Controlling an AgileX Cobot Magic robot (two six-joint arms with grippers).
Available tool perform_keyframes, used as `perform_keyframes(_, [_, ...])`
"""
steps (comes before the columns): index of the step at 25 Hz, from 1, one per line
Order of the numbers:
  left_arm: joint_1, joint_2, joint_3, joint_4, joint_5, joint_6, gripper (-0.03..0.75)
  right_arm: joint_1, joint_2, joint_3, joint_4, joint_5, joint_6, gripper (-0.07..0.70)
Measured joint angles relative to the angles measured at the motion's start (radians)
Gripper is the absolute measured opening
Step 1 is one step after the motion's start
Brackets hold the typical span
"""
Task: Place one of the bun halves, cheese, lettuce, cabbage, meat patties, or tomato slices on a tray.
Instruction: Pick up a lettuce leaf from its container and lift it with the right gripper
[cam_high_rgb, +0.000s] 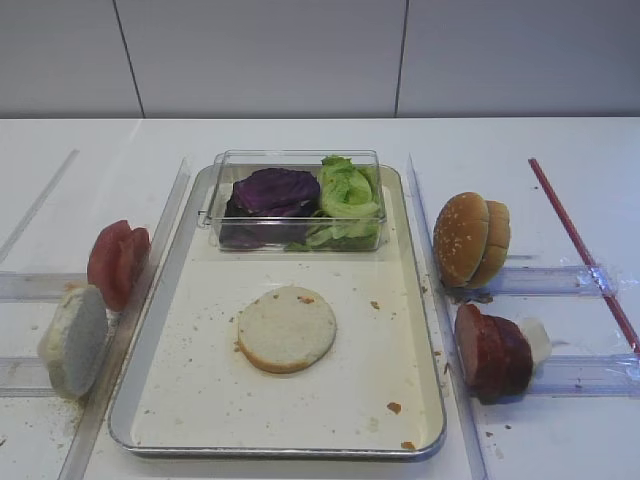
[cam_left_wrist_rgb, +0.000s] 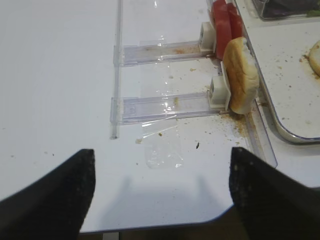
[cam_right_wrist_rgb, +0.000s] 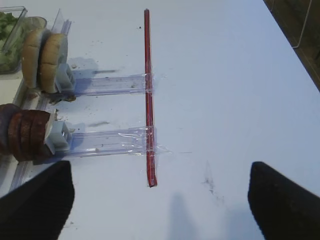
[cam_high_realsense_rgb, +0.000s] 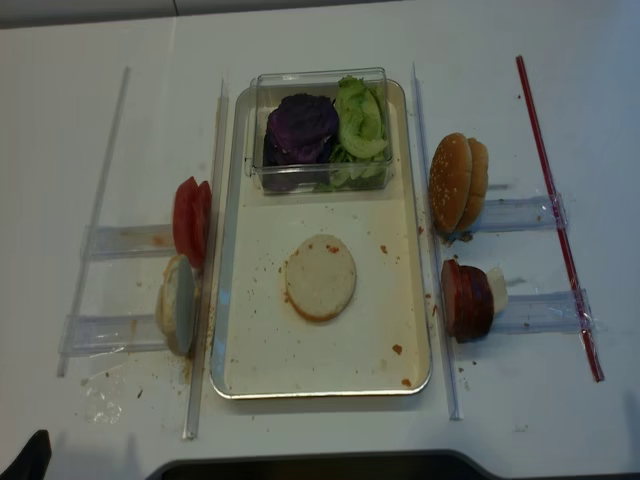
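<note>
A pale flat bun half (cam_high_rgb: 287, 328) lies cut face up in the middle of the silver tray (cam_high_rgb: 170, 290). At the tray's back, a clear box holds purple cabbage (cam_high_rgb: 275, 192) and light green lettuce (cam_high_rgb: 348, 195). Left of the tray stand tomato slices (cam_high_rgb: 117, 262) and another pale bun half (cam_high_rgb: 75, 340). Sesame bun halves (cam_high_rgb: 470, 240) and meat patties (cam_high_rgb: 492, 350) stand on the right. No cheese shows. My left gripper (cam_left_wrist_rgb: 162, 165) hangs open over bare table near the front edge. My right gripper (cam_right_wrist_rgb: 160, 175) is open too, empty, right of the patties (cam_right_wrist_rgb: 25, 135).
Clear plastic rails (cam_high_rgb: 560, 280) with white pusher blocks (cam_right_wrist_rgb: 60, 135) hold the standing food on both sides. A red rod (cam_high_rgb: 580, 250) lies taped across the right rails. Long clear strips (cam_high_realsense_rgb: 218, 250) flank the tray. The table's front edge (cam_left_wrist_rgb: 165, 225) runs close under my left gripper.
</note>
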Motion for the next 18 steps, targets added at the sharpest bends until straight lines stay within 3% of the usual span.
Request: perform_keyframes(18, [0.0, 0.0, 0.0, 0.0, 0.0, 0.0, 0.492, 0.0, 0.0, 0.0, -0.044, 0.0, 0.002, 0.692])
